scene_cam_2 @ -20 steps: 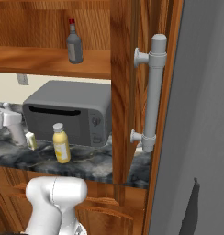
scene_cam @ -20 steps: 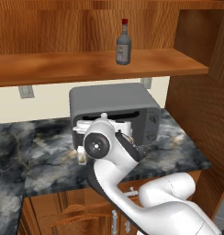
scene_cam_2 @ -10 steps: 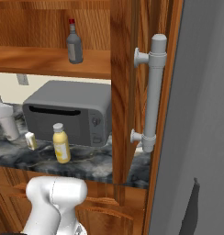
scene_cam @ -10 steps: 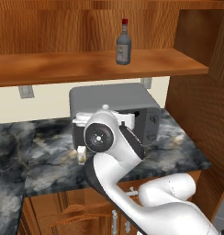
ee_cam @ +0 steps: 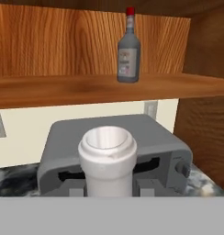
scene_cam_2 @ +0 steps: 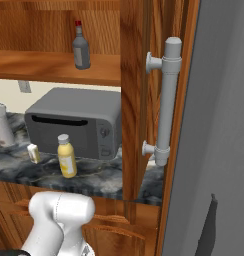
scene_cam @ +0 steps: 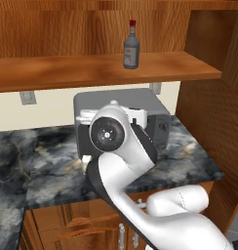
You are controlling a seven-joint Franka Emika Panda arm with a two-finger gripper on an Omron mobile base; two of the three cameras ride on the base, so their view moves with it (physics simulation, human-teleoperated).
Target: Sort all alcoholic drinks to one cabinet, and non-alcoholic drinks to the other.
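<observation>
My gripper (ee_cam: 109,190) is shut on the slim white long-necked bottle (ee_cam: 107,153), whose open mouth rises between the fingertips. At the left edge of the right base view, the white bottle (scene_cam_2: 0,127) hangs above the counter. The tall dark grey bottle (scene_cam: 131,49) with a red cap stands on the long shelf board (scene_cam: 67,71) of the reddish wall cabinet, up and to the right of the held bottle (ee_cam: 129,55). The yellow juice bottle (scene_cam_2: 67,157) and the small cream carton (scene_cam_2: 33,153) stand on the counter before the microwave. The other cabinet is out of view.
A grey microwave (scene_cam: 157,122) sits on the dark marble counter (scene_cam: 48,171) under the shelf, straight ahead of the hand. A tall wood panel (scene_cam_2: 136,100) with a pale grey bar handle (scene_cam_2: 166,100) closes the right side. Wooden doors (scene_cam: 67,229) lie below the counter.
The hand has risen a little and shifted slightly right in front of the microwave, carrying the white bottle with it. The other bottles and the carton have stayed put.
</observation>
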